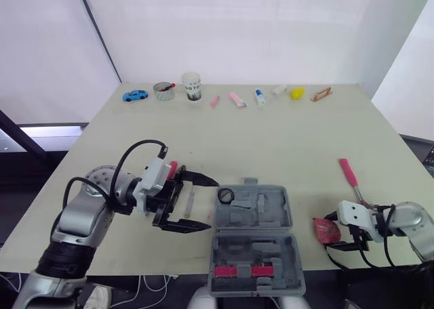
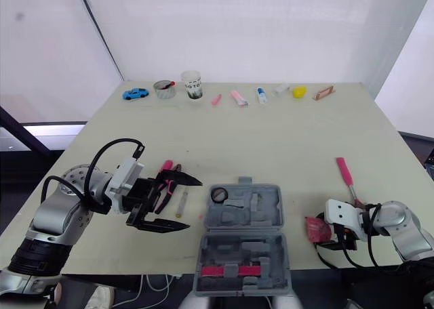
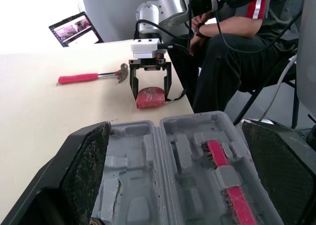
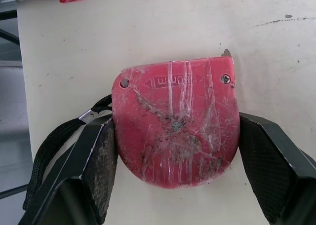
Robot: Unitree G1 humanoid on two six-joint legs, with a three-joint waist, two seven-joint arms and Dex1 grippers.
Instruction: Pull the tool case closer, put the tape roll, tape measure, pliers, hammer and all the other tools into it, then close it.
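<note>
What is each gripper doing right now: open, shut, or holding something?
Left gripper: open, empty, beside the tool case.
Right gripper: closed on the red tape measure, which lies on the table.

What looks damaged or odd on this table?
The tape measure, held in the right hand, looks battered: its red shell is scuffed and scratched, seemingly cracked or wrapped in clear tape. Nothing else stands out.
</note>
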